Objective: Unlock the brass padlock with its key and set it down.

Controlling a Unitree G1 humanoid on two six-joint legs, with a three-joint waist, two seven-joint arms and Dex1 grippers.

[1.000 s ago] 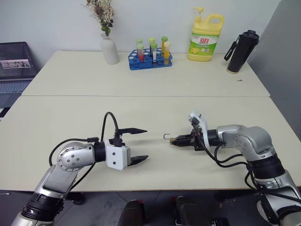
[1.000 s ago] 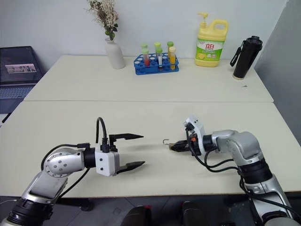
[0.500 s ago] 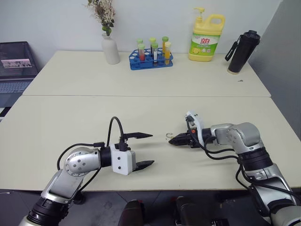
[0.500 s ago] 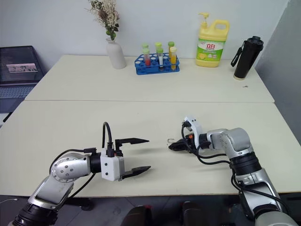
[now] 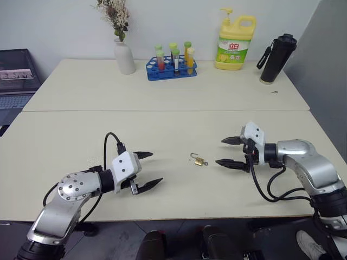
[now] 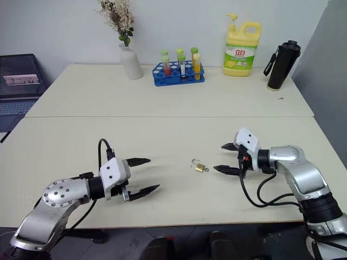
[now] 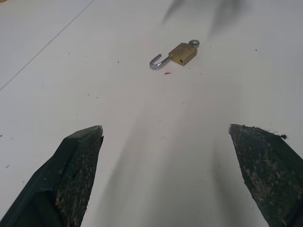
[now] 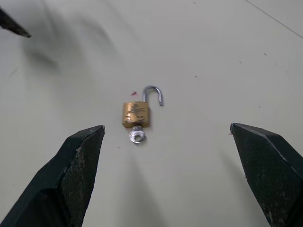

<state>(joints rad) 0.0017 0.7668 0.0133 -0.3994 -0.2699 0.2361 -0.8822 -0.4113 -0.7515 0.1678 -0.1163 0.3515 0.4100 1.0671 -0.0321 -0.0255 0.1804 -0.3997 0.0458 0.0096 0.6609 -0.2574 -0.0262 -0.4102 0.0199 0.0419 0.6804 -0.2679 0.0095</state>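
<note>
In the middle of the tabletop's point(image 5: 65, 130) front half, nearer to right gripper than to left gripper point(image 5: 147, 169), both wide open and empty: padlock point(image 8: 136, 114) lying flat, shackle swung open, key point(image 8: 137, 136) in its base; task apparently done.

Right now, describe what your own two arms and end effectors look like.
Both arms are silver-grey metal with rounded joint housings and black looping cables. The left end effector and the right end effector each have a white block-shaped housing and two black, tapered, pointed fingers with textured inner faces.
</note>
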